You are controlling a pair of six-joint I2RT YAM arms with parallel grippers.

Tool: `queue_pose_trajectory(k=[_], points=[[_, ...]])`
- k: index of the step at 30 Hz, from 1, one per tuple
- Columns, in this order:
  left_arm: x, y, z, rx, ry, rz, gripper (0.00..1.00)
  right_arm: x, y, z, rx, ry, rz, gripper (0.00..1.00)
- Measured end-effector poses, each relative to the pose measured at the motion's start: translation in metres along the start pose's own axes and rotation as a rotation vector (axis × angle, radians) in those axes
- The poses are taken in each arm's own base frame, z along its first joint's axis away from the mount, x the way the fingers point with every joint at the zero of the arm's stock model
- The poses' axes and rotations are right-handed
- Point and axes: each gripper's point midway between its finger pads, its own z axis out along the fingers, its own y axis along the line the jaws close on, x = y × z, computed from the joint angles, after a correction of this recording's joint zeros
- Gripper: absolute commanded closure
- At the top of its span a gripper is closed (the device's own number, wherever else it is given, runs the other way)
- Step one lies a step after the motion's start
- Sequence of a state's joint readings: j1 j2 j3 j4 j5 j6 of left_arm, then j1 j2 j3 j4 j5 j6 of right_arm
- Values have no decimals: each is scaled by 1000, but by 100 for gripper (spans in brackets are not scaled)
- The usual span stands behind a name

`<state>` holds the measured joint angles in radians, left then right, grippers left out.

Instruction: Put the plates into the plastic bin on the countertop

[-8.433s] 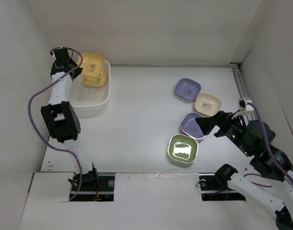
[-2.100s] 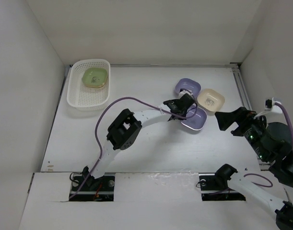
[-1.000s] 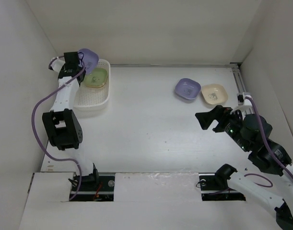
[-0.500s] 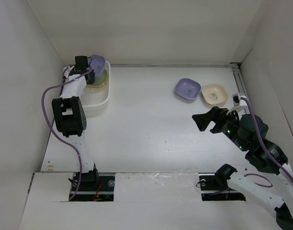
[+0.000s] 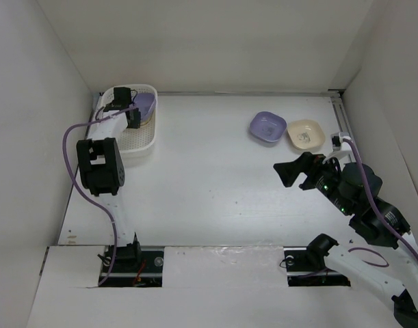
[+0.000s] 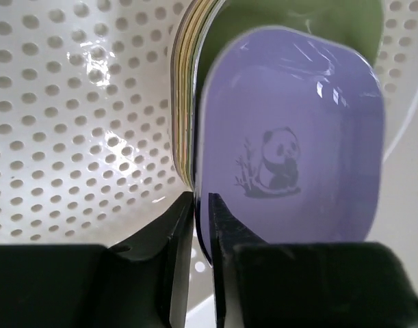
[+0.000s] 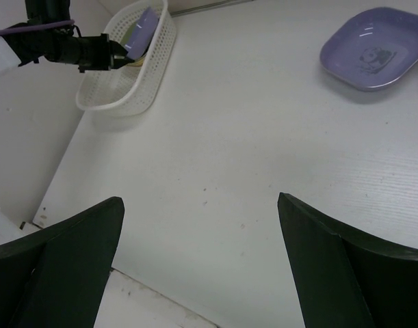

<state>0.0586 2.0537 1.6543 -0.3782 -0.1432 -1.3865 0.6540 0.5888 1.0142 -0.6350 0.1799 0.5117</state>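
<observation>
My left gripper (image 5: 134,115) is inside the white plastic bin (image 5: 126,149) at the back left, shut on the rim of a lavender plate (image 6: 291,150). That plate (image 5: 146,105) lies on a stack of plates (image 6: 185,102) in the bin, a green one just under it. The left wrist view shows both fingers pinching the rim, with the mesh wall (image 6: 72,123) beside it. A second lavender plate (image 5: 267,128) and a cream plate (image 5: 304,134) lie on the countertop (image 5: 215,178) at the back right. My right gripper (image 5: 296,172) is open and empty, hovering in front of them.
White walls close in the countertop on three sides. A metal rail (image 5: 345,119) runs along the right wall. The right wrist view shows the bin (image 7: 130,68) far left and the lavender plate (image 7: 374,49) at the top right.
My left gripper has lowered the lavender plate from above the bin's rim down onto the stack inside the bin. My right gripper has barely moved.
</observation>
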Motion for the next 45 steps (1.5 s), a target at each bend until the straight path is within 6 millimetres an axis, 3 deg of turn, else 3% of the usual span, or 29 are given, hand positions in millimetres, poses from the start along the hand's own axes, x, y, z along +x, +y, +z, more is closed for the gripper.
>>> queue_pose_trajectory(k=[1, 5, 6, 7, 11, 12, 13, 16, 20, 22, 26, 30, 33, 36, 39, 41, 45], points=[[-1, 4, 1, -10, -3, -3, 89, 0, 0, 0, -1, 0, 0, 0], [-9, 4, 1, -11, -23, -10, 70, 0, 0, 0, -3, 2, 0, 0], [-12, 4, 0, -9, -27, -11, 70, 0, 1, 0, -3, 2, 0, 0], [-16, 2, -1, -5, -35, -16, 59, 0, 1, 0, -4, 2, 0, 0], [-28, -7, -14, 25, -68, -8, 32, 0, 1, 0, -4, 2, 0, 0], [-31, -10, -19, 36, -77, -6, 16, 0, 1, 0, -5, 3, 0, 0], [-34, -14, -24, 46, -86, 2, 11, 1, 1, 0, -6, 3, 0, 0], [-42, -36, -38, 93, -107, 9, 0, 1, 2, 0, -9, 5, 0, 0], [-42, -51, -52, 136, -114, 90, 0, 0, 0, 5, 7, 3, -1, 0], [-31, -52, -57, 149, -103, 172, 0, 1, -5, 13, 44, 6, -9, 0], [32, -58, -81, 238, -32, 383, 0, 16, -27, 46, 183, 67, -44, 0], [146, -59, -126, 408, 97, 679, 0, 29, -60, 76, 319, 132, -41, 0], [233, -58, -166, 541, 207, 902, 0, 18, -84, 75, 391, 98, -2, 0], [314, -79, -197, 703, 276, 1069, 0, -1, -85, 58, 380, 17, 30, 0], [368, -77, -197, 765, 282, 1191, 0, -18, -76, 39, 336, -56, 47, 0], [395, -58, -182, 753, 294, 1264, 0, -22, -70, 28, 305, -81, 50, 0], [420, -15, -141, 663, 325, 1352, 0, -27, -59, 13, 250, -110, 52, 0]])
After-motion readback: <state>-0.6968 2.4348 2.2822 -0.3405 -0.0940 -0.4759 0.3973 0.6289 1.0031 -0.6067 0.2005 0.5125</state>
